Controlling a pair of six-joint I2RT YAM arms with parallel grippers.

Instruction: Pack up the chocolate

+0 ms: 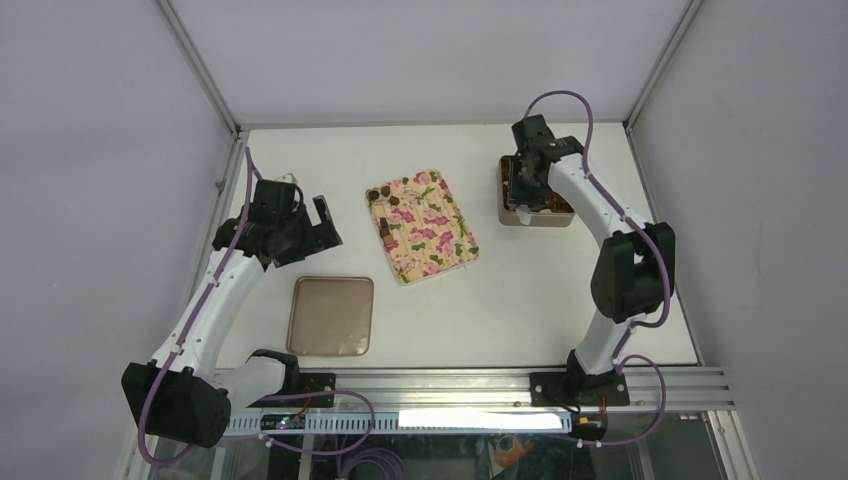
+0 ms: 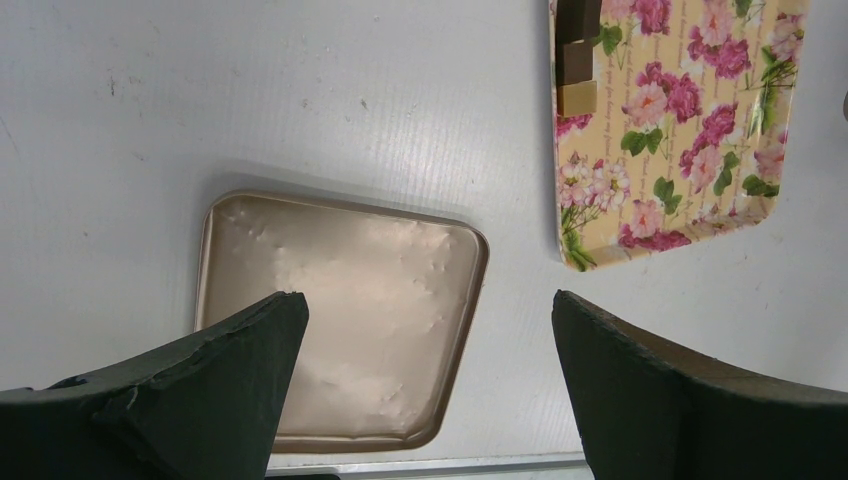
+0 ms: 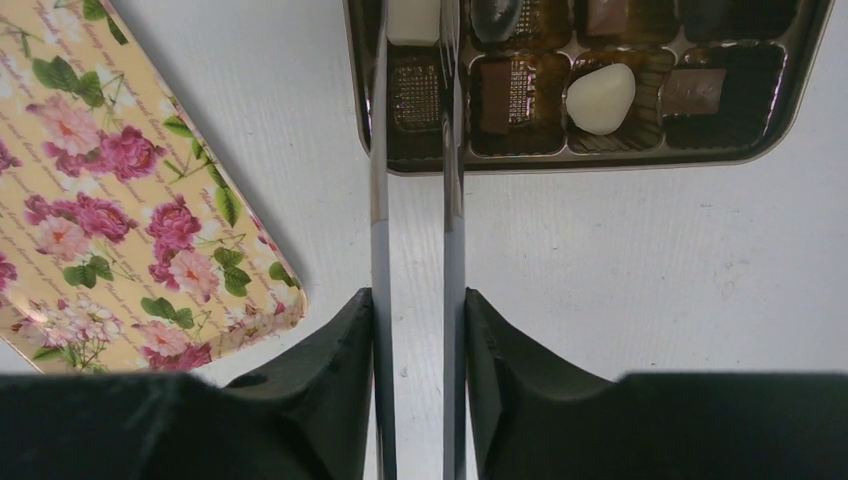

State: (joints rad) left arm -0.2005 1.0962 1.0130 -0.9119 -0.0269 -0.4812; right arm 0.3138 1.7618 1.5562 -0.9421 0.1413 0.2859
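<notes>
Five or so chocolates [image 1: 386,232] lie along the 9 to 11 o'clock edge of the flowered tray [image 1: 435,225] in the middle of the table [image 1: 520,300]. More sit in the compartments of the brown box [image 3: 560,160], which stands at about 2 o'clock from the tray; among them are brown squares and a white rounded piece [image 3: 600,98]. The right gripper [image 3: 420,310] is over the box, its fingers partly closed on a pair of metal tongs [image 3: 380,200]. The two blades reach into the box's corner, with a pale piece [image 3: 413,20] between their tips. Whether it is pinched cannot be told. At 7 o'clock from the tray lies the flat tan lid [image 1: 331,316]. The left gripper [image 1: 308,222], at 9 o'clock from the tray, has its fingers spread wide and holds nothing.
</notes>
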